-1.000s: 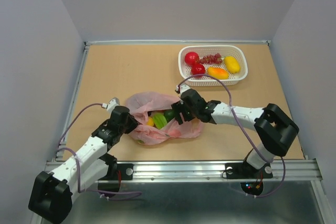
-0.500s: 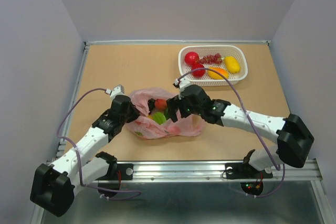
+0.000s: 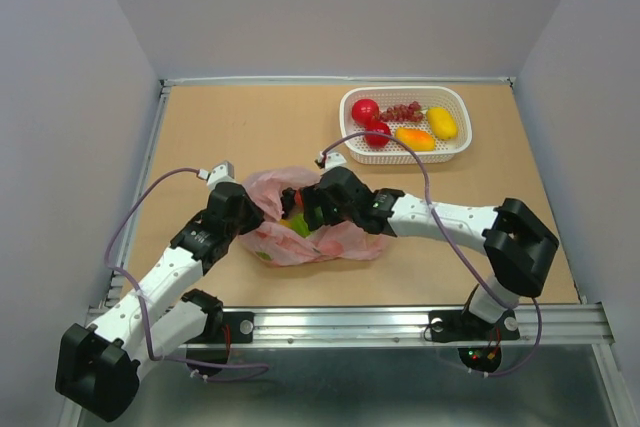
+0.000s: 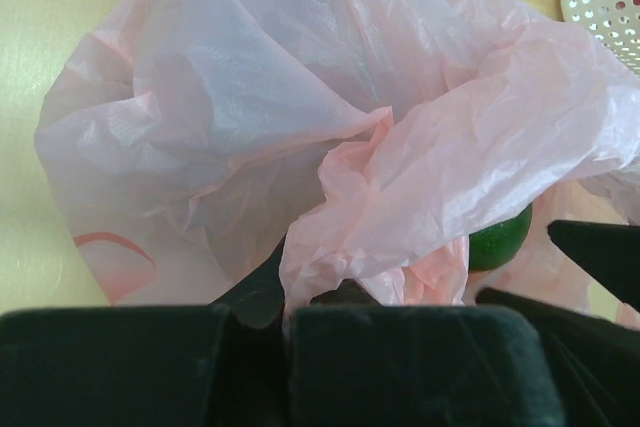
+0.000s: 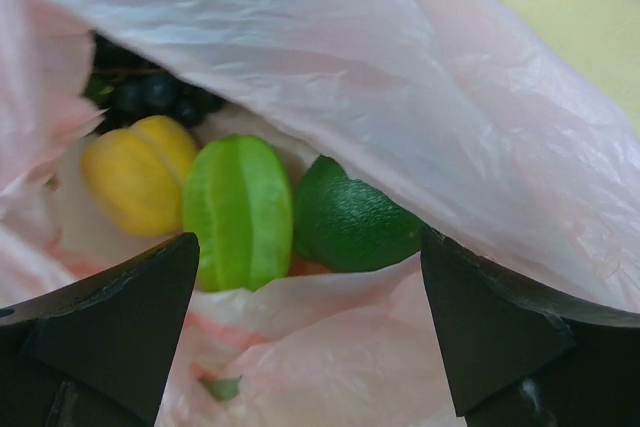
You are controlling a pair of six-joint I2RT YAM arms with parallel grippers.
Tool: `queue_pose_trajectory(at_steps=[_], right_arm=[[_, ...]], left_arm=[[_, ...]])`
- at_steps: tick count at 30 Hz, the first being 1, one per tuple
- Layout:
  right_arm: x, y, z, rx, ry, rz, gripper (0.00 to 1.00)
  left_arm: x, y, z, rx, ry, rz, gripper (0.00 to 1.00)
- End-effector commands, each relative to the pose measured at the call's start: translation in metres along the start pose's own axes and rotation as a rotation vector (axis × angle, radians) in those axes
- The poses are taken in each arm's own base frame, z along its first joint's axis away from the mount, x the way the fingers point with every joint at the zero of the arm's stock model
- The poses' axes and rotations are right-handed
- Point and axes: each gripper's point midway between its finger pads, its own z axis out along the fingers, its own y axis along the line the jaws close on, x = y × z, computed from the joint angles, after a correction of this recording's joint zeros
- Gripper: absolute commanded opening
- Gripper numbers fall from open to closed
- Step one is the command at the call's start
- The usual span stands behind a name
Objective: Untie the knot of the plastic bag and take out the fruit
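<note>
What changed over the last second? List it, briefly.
The right gripper slid left, from beside the mouth of the plastic bag into it, jaws open over the fruit inside; nothing grasped yet. The left gripper shifted slightly toward the table's far edge, still pinching the bag's rim. The white basket stayed put.

Left gripper (image 4: 287, 309) clamped on bag (image 4: 250, 97) | right gripper (image 5: 308, 247) spread wide, low | both arms angled inward.

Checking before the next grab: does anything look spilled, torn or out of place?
Nothing stands out: the plastic bag lies open, its fruit inside, none spilled; the white basket sits upright.
</note>
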Motion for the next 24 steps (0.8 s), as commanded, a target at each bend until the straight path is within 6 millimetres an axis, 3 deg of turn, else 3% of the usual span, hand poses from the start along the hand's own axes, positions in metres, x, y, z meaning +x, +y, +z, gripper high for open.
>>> queue_pose_trajectory(at_steps=[1,6,13,16,19,20,22,24], right_arm=[[-0.032,-0.001,0.01,0.081,-0.101,0.126,0.96],[-0.018,-0.017,0.033,0.185,-0.1,0.179,0.95],[-0.006,-0.02,0.056,0.205,-0.099,0.192,0.85],[-0.007,-0.019,0.061,0.203,-0.121,0.198,0.75],[-0.015,-0.017,0.057,0.191,-0.142,0.201,0.51],[-0.017,-0.016,0.055,0.185,-0.145,0.2,0.37],[-0.026,-0.008,0.045,0.139,-0.153,0.175,0.24],[-0.033,0.005,0.033,0.055,-0.144,0.122,0.19]], left_arm=[[-0.009,-0.009,-0.004,0.035,-0.022,0.006,0.0],[-0.004,-0.01,-0.003,0.054,-0.002,0.023,0.0],[0.002,-0.011,-0.004,0.081,0.016,0.05,0.0],[0.003,-0.01,-0.004,0.084,0.022,0.078,0.0],[0.002,-0.014,-0.005,0.105,0.016,0.087,0.0],[0.0,-0.014,-0.005,0.103,0.008,0.088,0.0],[-0.007,-0.012,-0.005,0.085,-0.022,0.094,0.0],[-0.015,-0.011,-0.005,0.07,-0.052,0.103,0.0]])
